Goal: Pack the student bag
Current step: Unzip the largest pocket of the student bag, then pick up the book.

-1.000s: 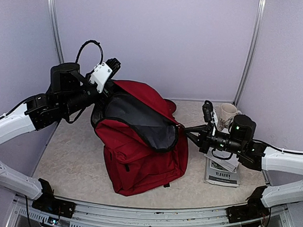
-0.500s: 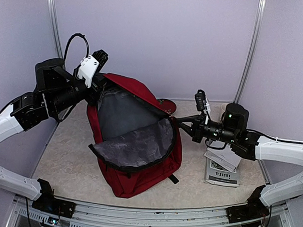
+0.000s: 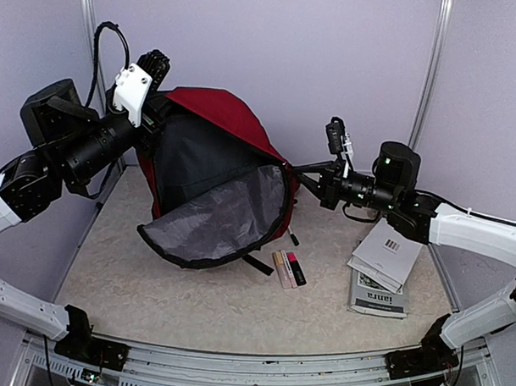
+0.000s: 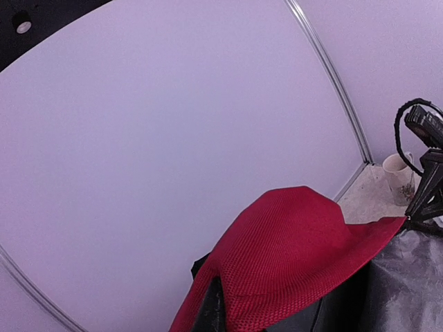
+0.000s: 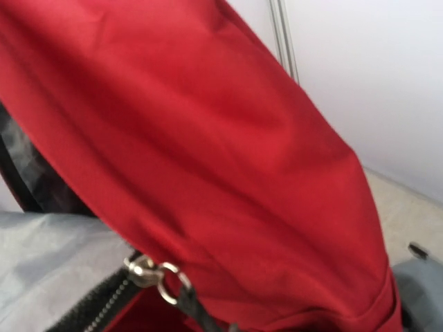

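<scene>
The student bag point(image 3: 218, 115), dark red with grey lining point(image 3: 215, 221), hangs lifted off the table between both arms, its mouth open toward me and its front flap sagging down. My left gripper point(image 3: 161, 113) is shut on the bag's top left edge; in the left wrist view red fabric point(image 4: 291, 242) drapes over one dark finger point(image 4: 211, 311). My right gripper point(image 3: 298, 171) is shut at the bag's right edge. In the right wrist view a metal zip pull point(image 5: 149, 271) with a black cord runs down toward my hidden fingers, below the bag's red side point(image 5: 208, 138).
Three small sticks, two beige and one pink-and-black point(image 3: 287, 269), lie on the table just under the bag. A white booklet point(image 3: 387, 253) lies on a newspaper point(image 3: 377, 295) at the right. A mug point(image 4: 399, 171) stands in the back right corner. Walls close in on three sides.
Both arms have risen and lifted the bag off the table. Its front flap has fallen open, showing the lining. The small sticks now show on the table beneath it.
</scene>
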